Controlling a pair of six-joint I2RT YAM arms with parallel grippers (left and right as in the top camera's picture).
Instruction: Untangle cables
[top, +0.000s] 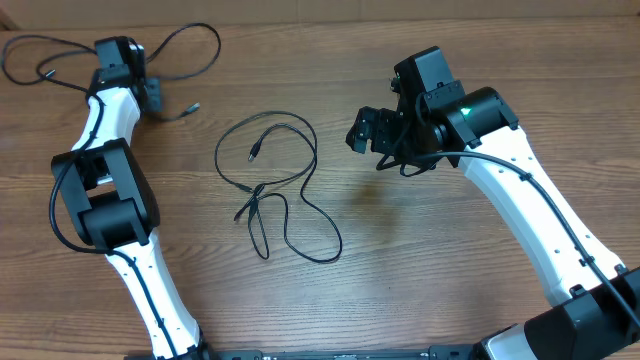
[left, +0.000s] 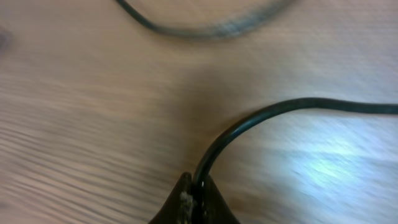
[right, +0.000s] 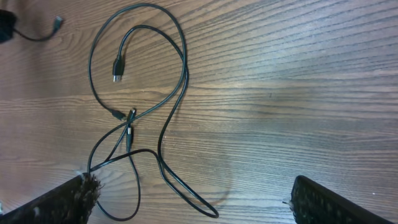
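Observation:
One thin black cable (top: 217, 46) lies at the far left, looping past the left arm, with a small plug end (top: 192, 107). My left gripper (top: 152, 95) is shut on this cable (left: 261, 112), which runs up out of the jaws (left: 196, 196) and off to the right. A second black cable (top: 257, 190) lies in loose crossing loops at the table's middle. It also shows in the right wrist view (right: 129, 121), with a plug (right: 117, 68) inside its top loop. My right gripper (top: 372, 135) is open and empty, to the right of these loops (right: 194, 185).
The wooden table (top: 420, 250) carries only the cables. The left arm's white links (top: 100, 200) stretch along the left side and the right arm's (top: 530, 210) along the right. The thicker black arm cables hang by each arm.

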